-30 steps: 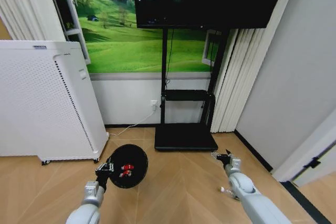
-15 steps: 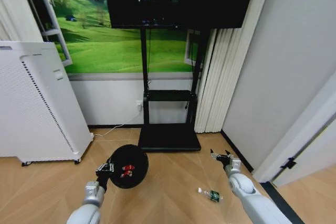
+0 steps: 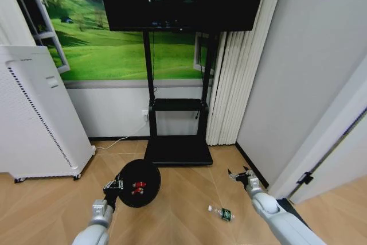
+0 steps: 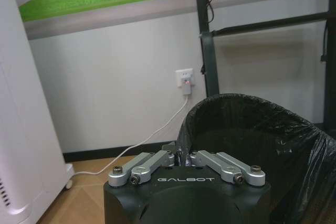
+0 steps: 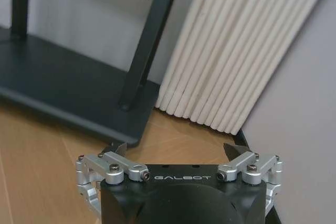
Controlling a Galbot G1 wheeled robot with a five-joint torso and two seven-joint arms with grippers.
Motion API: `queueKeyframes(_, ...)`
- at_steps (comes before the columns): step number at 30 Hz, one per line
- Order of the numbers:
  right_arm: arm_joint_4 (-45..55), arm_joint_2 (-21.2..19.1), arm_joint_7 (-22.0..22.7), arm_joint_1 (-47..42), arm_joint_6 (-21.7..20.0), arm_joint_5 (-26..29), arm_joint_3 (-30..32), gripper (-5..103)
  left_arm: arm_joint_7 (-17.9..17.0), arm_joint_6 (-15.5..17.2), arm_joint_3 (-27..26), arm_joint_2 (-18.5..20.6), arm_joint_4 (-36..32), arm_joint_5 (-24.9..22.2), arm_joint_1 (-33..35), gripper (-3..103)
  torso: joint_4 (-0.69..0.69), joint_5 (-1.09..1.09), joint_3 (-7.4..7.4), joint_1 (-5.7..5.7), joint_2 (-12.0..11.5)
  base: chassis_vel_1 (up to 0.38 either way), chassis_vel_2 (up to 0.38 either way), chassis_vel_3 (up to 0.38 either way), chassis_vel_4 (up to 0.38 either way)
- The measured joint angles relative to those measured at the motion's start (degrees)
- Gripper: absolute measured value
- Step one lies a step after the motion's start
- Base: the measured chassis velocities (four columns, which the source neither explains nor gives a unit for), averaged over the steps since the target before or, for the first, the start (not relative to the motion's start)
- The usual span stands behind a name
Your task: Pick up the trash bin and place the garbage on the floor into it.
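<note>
My left end effector (image 3: 117, 185) is pinched on the rim of the light, liner-draped trash bin (image 3: 139, 183) carried above the floor, while my right end effector (image 3: 239, 176), fingers spread, hangs near the small clear bottle (image 3: 221, 213), likely slippery, best gripped mid-body.

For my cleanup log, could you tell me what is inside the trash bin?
Inside the trash bin, held by the left tool, lie small red-and-white scraps; its liner hides the rest.
</note>
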Motion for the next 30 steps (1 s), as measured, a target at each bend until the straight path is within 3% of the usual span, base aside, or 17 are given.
queueKeyframes(2,-0.3,-0.9,-0.3,0.2,0.2,-0.4,-1.3,100,-0.2,0.3,-0.3,0.2,0.3,0.0,0.2,6,0.00,0.01,0.00,0.00,0.0,0.000,0.000,0.000,0.000)
queueKeyframes(4,-1.2,-3.7,-1.5,1.3,1.2,-1.7,-7.0,100,-0.8,0.9,-1.2,1.0,1.1,0.1,0.8,6,-0.02,0.01,0.00,0.00,0.0,0.000,0.000,0.000,0.000)
queueKeyframes(13,-0.9,-7.5,-3.7,1.9,1.3,-4.5,-17.0,100,-1.1,1.0,-1.4,1.8,2.7,0.0,0.7,6,0.00,0.00,0.00,0.00,0.0,0.000,0.000,0.000,0.000)
queueKeyframes(25,-3.1,-7.5,-3.8,3.4,1.9,-6.2,-23.1,100,-1.1,1.0,-0.2,1.6,3.6,-0.1,-0.1,6,0.01,0.01,0.00,0.00,0.0,0.000,0.000,0.000,0.000)
queueKeyframes(30,-4.4,-8.4,-4.1,5.3,2.4,-7.6,-29.2,100,-1.0,1.0,0.8,1.5,4.5,-0.2,-1.0,6,0.00,0.00,0.00,0.00,0.0,0.000,0.000,0.000,0.000)
